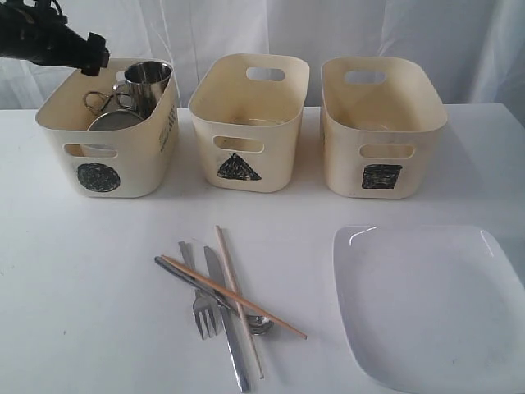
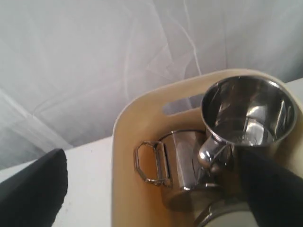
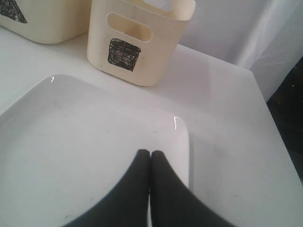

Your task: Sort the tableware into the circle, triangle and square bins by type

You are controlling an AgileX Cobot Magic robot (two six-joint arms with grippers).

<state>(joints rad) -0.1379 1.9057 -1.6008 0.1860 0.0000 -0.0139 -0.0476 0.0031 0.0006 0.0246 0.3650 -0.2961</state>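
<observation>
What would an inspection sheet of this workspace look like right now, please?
Surface: white table.
Job's things: steel cups sit in the circle bin. The triangle bin and square bin show no contents from here. The fork, knife, spoon and chopsticks lie crossed in a pile in front of the bins. The square plate lies flat on the right.
Clutter: nothing seen.
Grippers: left gripper open above the cups; right gripper shut over the plate's edge.
Cables: nothing seen.
Surroundings: white curtain behind the table.
</observation>
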